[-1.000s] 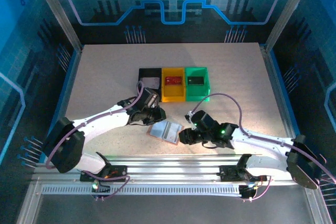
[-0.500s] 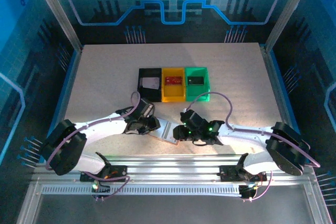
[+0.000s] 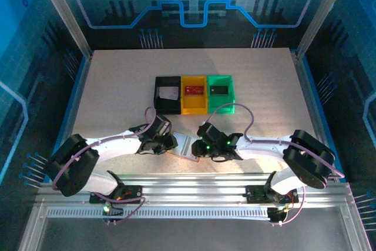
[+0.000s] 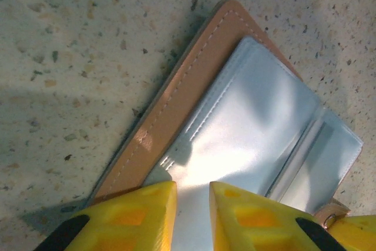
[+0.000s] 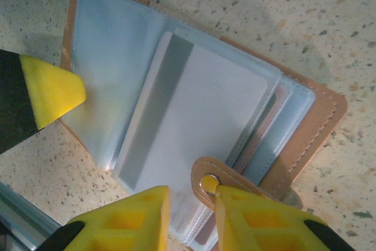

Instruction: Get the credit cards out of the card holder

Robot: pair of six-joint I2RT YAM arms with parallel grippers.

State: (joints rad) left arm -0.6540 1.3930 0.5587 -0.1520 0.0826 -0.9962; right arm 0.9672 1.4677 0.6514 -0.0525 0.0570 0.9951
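Note:
The pinkish-tan card holder [image 3: 187,147] lies open near the table's front, between my two grippers. My left gripper [image 3: 168,143] has its yellow fingertips [image 4: 147,204] on the pale grey pocket [image 4: 252,116], a narrow gap between them and nothing in it. My right gripper [image 5: 192,204] hovers over the other half, jaws slightly apart. A whitish-grey credit card [image 5: 200,116] with a grey stripe sits in that pocket, its lower end between the fingers. One finger touches the snap tab [image 5: 214,174]. Other credit cards lie in the bins: whitish [image 3: 169,92], red [image 3: 194,90], black [image 3: 218,90].
Three bins stand side by side at mid-table: black [image 3: 158,103], yellow [image 3: 194,109] and green [image 3: 222,107]. The metal rail [image 3: 194,181] runs just in front of the card holder. The left gripper's yellow fingertip [image 5: 50,89] shows in the right wrist view.
My left gripper came down onto the card holder's left half. My right gripper slid left onto the right half and its jaws narrowed.

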